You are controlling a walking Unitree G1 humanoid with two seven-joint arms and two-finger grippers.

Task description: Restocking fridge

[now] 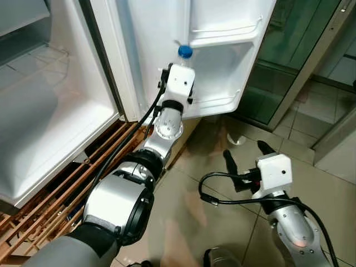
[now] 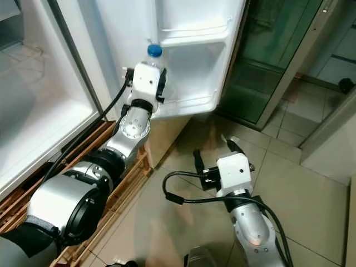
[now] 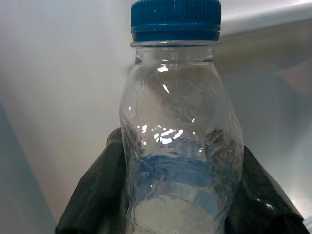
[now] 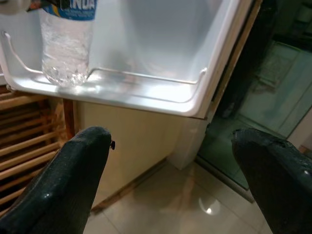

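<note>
1. Head views: the left gripper [image 1: 179, 69] holds a water bottle [image 1: 184, 53] upright at the lowest shelf [image 1: 217, 103] of the open fridge door [image 1: 156, 33]. The step in hand looks like setting the bottle down. The right gripper [image 1: 247, 158] hangs over the tiled floor [image 1: 211, 194], fingers spread and holding nothing.
2. Left wrist view: both black fingers [image 3: 92, 195] press the bottle's clear sides below its blue cap [image 3: 175, 19].
3. Right wrist view: the bottle's base is still in front of the door shelf's rail [image 4: 146, 78]. Next, I judge, the fingers must keep hold and bring the bottle in over the rail.
</note>
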